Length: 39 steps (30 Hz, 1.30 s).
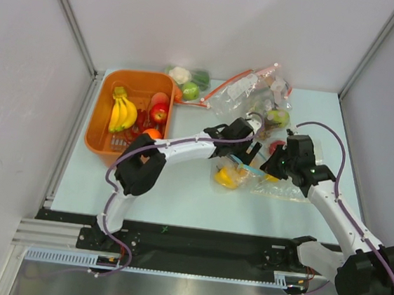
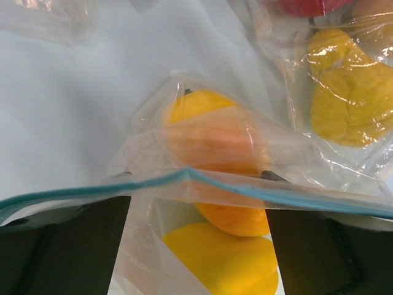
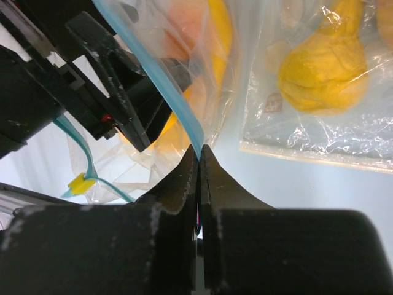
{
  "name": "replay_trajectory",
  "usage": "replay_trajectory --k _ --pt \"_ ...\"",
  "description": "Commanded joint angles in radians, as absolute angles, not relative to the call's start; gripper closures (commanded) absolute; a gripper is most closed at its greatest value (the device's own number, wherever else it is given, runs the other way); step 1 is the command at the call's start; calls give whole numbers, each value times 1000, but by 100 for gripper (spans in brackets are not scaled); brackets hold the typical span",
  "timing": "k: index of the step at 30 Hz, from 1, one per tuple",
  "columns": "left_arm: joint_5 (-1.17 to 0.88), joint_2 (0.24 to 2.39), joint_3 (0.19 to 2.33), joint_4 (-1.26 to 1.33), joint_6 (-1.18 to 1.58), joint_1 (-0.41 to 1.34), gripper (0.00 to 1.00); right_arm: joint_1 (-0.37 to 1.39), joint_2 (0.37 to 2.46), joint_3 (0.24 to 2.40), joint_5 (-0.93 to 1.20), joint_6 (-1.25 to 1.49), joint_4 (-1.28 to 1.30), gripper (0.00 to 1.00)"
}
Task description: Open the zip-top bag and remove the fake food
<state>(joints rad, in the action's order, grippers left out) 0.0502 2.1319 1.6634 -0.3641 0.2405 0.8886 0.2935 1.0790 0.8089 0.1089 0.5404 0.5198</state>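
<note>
The zip-top bag lies mid-table, clear and crinkly, its teal zip strip raised. Inside it are pieces of the fake food: an orange one and a yellow one. My left gripper is open, its fingers wide apart inside the bag's open mouth; the strip crosses in front of them. My right gripper is shut on the teal strip at one end of the bag's mouth. A yellow banana bunch and an orange lie in the orange basket.
A second clear bag with yellow fruit lies to the right, touching the first. Bags with a red strip and green items sit at the back. A red apple is in the basket. White walls stand on three sides.
</note>
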Motion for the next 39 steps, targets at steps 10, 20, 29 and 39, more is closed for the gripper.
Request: replay_trajectory --k 10,20,29,39 --pt "143 2232 1756 -452 140 930 13 295 1052 850 75 540 560 100" --pt "63 2188 1687 -436 147 925 66 296 1026 825 72 568 563 100" --pt "-55 1967 1591 -422 227 885 99 327 1015 824 14 574 569 100" --pt "-161 1859 1606 -501 256 847 100 399 1051 873 -49 561 580 100"
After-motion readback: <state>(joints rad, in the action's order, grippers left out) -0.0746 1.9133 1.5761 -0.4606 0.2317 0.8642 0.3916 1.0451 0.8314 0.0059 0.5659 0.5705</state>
